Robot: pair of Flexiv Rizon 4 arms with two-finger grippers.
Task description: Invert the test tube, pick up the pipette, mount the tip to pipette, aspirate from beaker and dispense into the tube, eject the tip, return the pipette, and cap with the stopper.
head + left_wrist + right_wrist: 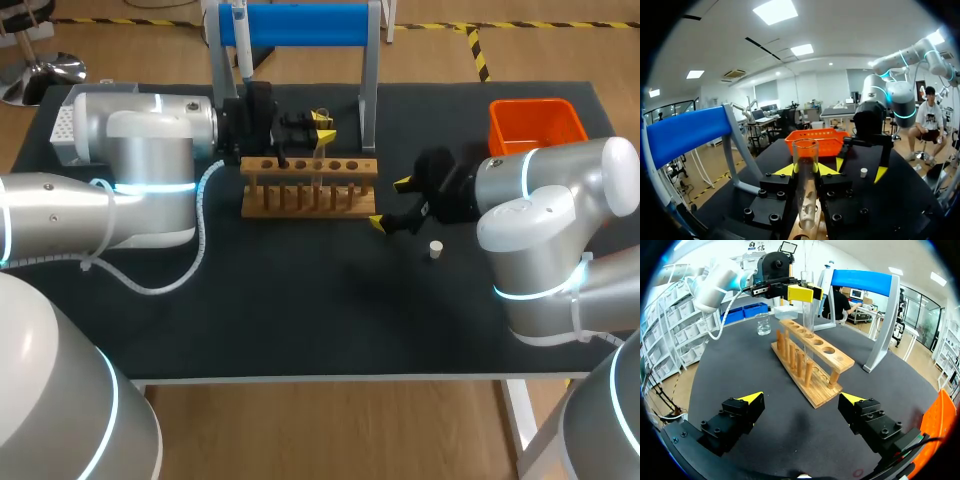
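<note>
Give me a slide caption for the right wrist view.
Open right gripper faces the wooden rack while the left gripper holds a test tube standing in it.

This is a laboratory. A black table point(300, 310) carries a wooden test-tube rack point(310, 187), a glass beaker point(763, 324), a clear test tube point(805, 190), and a pipette point(241, 40) at a blue-barred stand point(305, 22).

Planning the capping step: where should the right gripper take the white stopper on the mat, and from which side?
Take the stopper across its round side wall, coming straight down from above. It seems to stand upright and alone on the mat, right of the wooden rack, so its sides are free. The right gripper, open, is the nearer one.
</note>
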